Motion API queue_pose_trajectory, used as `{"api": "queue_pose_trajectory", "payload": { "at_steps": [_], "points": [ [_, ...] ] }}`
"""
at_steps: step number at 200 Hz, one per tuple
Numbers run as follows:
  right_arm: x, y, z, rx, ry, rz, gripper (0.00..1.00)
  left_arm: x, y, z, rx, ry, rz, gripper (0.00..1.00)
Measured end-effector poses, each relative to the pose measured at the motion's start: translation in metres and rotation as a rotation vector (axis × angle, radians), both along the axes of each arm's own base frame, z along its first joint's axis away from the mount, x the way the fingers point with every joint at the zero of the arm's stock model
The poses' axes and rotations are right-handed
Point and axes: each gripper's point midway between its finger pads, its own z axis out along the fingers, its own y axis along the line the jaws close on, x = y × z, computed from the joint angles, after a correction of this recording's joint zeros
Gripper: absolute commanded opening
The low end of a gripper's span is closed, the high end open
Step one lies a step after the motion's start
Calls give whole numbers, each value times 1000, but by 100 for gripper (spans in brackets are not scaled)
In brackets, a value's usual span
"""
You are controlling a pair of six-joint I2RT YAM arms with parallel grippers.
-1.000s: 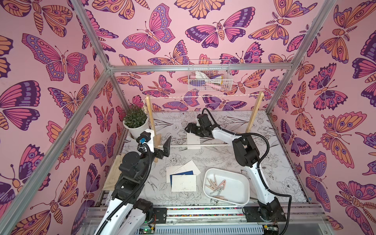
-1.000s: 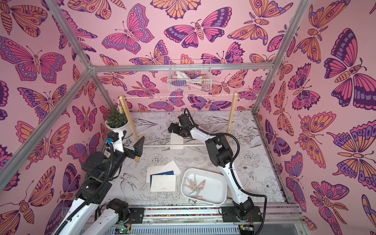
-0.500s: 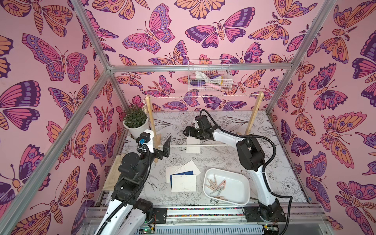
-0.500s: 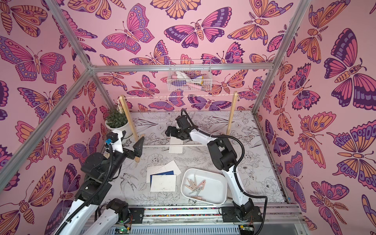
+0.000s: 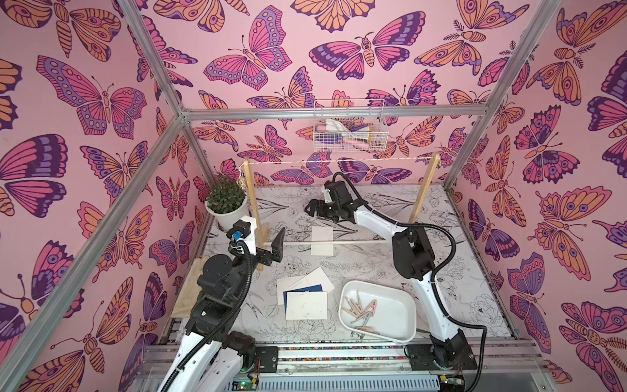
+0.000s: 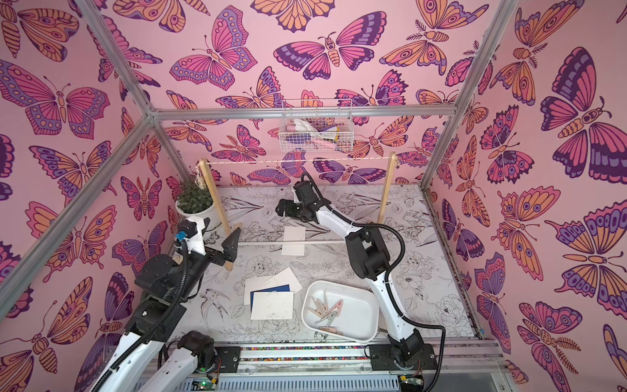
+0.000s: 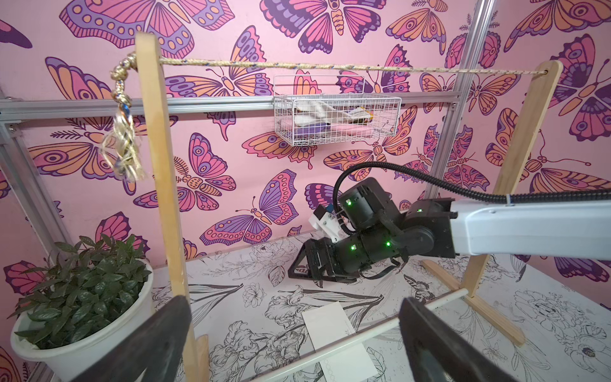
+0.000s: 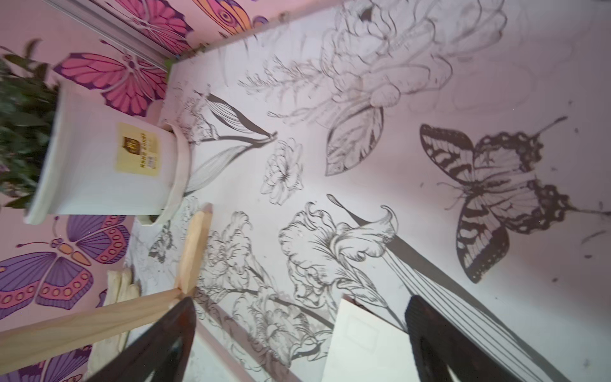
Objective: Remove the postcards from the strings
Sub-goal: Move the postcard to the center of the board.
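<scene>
- String [image 5: 339, 161]: bare, strung high above the white rod [image 5: 366, 241]; no card hangs from it.
- Postcards: one white card [image 5: 321, 240] lies flat across the rod, apparently under it; the rest sit in a stack [image 5: 305, 298] on the rod's near side.
- Right gripper [image 5: 311, 212]: jaws wide, empty, just beyond the rod.
- Left gripper [image 5: 275, 249]: wide, empty, at the rod's left end.
- Risk: the thin, flat card gives no edge, so fingers may skid, and a lift could snag on the rod.
</scene>
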Motion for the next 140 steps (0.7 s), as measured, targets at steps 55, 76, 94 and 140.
{"api": "queue_pose_trajectory", "payload": {
  "at_steps": [55, 76, 94, 140],
  "points": [
    [-6, -4, -32, -42, 65, 6, 99, 0, 0, 0, 3, 0, 2, 100],
    [-6, -4, -32, -43, 64, 9, 99, 1, 1, -1, 4, 1, 5, 100],
    [-7, -4, -32, -42, 65, 10, 99, 1, 1, -1, 4, 2, 5, 100],
    [-10, -3, -36, -39, 72, 23, 99, 1, 1, -1, 4, 2, 6, 100]
  ]
}}
